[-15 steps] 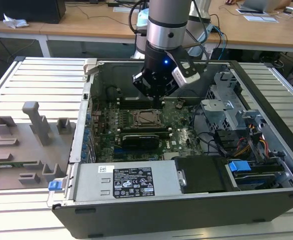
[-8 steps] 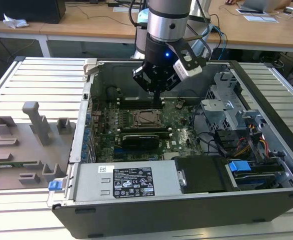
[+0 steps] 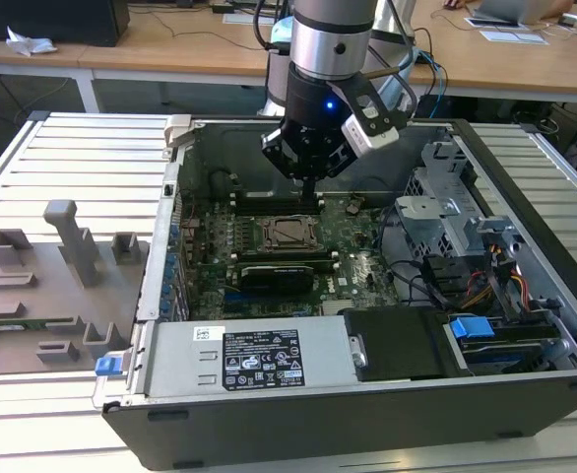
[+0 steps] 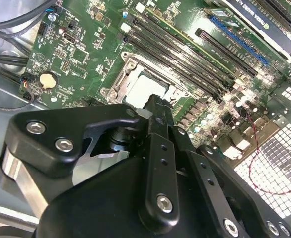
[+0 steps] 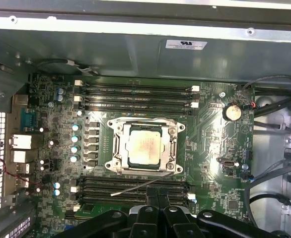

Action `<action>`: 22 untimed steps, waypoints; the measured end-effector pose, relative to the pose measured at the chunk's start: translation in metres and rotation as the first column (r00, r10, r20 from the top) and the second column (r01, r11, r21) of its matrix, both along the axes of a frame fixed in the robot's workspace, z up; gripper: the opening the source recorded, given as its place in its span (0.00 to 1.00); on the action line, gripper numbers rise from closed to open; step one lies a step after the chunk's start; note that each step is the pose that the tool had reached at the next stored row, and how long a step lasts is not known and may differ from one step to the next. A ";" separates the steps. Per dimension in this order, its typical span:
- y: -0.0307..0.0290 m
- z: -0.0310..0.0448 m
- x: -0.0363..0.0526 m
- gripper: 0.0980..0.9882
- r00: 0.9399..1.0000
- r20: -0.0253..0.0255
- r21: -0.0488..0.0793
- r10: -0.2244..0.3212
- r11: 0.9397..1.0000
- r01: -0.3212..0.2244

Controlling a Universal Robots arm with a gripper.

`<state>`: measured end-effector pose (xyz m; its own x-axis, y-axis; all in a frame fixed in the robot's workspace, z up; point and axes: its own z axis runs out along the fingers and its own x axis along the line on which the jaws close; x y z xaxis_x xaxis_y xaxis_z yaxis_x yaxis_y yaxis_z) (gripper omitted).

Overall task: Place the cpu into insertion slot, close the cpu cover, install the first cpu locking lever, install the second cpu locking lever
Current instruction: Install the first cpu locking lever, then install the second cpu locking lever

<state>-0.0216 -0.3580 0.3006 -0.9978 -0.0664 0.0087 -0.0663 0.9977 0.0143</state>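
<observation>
The open grey metal computer case (image 3: 525,325) lies on the slatted table (image 3: 72,158). Inside, the black end effector (image 3: 309,193), fingers pressed together and empty, hovers just right of the dark-framed square insertion slot (image 5: 144,147). The silvery-beige square cpu (image 5: 145,146) sits within it, cover closed.

cpu (image 5: 144,148) under closed cpu cover (image 5: 116,148), gripper (image 5: 158,198) nearby

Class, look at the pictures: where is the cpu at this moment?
The cpu sits in the insertion slot at the middle of the motherboard, framed by the cpu cover, with memory slots on two opposite sides; the first wrist view shows this.
</observation>
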 end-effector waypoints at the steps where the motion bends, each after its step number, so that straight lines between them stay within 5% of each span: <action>1: 0.0000 0.0000 0.0000 0.01 1.000 0.000 0.000 0.000 1.000 0.000; 8: -0.0007 0.0004 0.0000 0.01 1.000 0.000 0.000 0.000 1.000 0.000; 17: -0.0192 -0.0030 0.0000 0.01 1.000 0.000 0.000 0.000 1.000 0.000; 22: -0.0229 -0.0051 0.0000 0.01 1.000 0.000 0.000 0.000 1.000 0.000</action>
<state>-0.0217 -0.3809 0.2955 -0.9978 -0.0664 0.0087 -0.0662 0.9977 0.0145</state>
